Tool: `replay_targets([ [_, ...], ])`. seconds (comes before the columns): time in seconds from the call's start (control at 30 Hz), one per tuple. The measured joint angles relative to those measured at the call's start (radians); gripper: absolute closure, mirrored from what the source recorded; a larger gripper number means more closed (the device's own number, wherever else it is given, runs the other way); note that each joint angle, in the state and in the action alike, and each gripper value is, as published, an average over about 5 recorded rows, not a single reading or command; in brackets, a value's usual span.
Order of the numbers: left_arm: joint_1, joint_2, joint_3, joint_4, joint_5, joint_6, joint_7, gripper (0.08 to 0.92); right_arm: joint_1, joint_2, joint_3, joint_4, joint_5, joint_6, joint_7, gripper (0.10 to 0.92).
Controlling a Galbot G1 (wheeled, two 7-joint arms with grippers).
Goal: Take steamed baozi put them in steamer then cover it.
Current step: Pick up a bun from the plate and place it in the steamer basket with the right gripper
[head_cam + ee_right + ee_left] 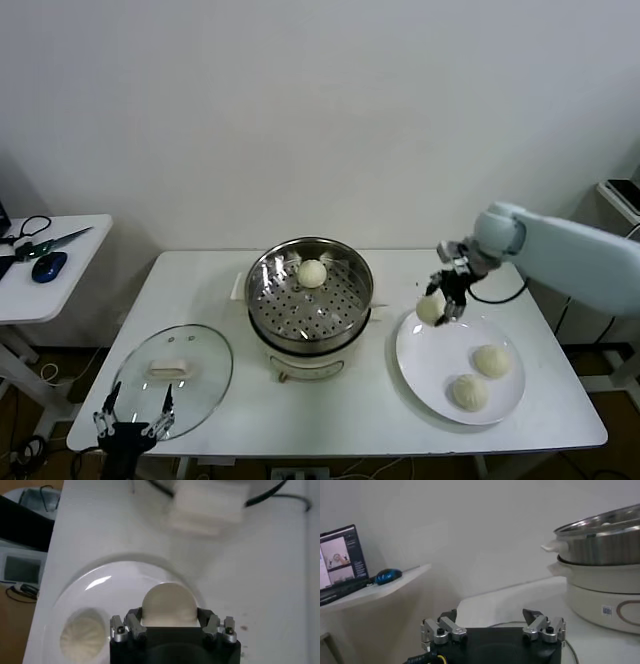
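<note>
My right gripper point(437, 304) is shut on a cream-white baozi point(430, 308) and holds it just above the far left rim of the white plate point(425, 362); the wrist view shows the bun point(168, 604) between the fingers. Two more baozi point(491, 360) point(469, 391) lie on the plate. One baozi point(312, 272) sits in the steel steamer point(268, 302) on its white pot base. The glass cover point(207, 380) with its white handle lies flat on the table at the front left. My left gripper point(133, 413) is open and empty, parked above the table's front left edge.
A side table point(70, 262) at the far left holds a blue mouse point(48, 266) and scissors. In the left wrist view a laptop point(340, 562) stands on it. The white table's front edge point(400, 440) runs below the plate.
</note>
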Motion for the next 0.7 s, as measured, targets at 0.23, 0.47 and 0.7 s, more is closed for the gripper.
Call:
replay_targets([
  [0.23, 0.005, 0.003, 0.017, -0.002, 0.006, -0.006, 0.002, 0.177, 0.139, 0.136, -0.062, -0.025, 0.144, -0.028, 0.021, 0.313],
  [0.47, -0.002, 0.000, 0.025, -0.005, 0.012, -0.003, 0.004, 0.177, 0.168, 0.305, -0.076, -0.073, 0.228, -0.053, 0.052, 0.319],
  [0.7, -0.007, 0.002, 0.025, -0.003, 0.014, -0.002, 0.004, 0.177, 0.132, 0.450, -0.071, -0.129, 0.256, -0.078, 0.083, 0.317],
])
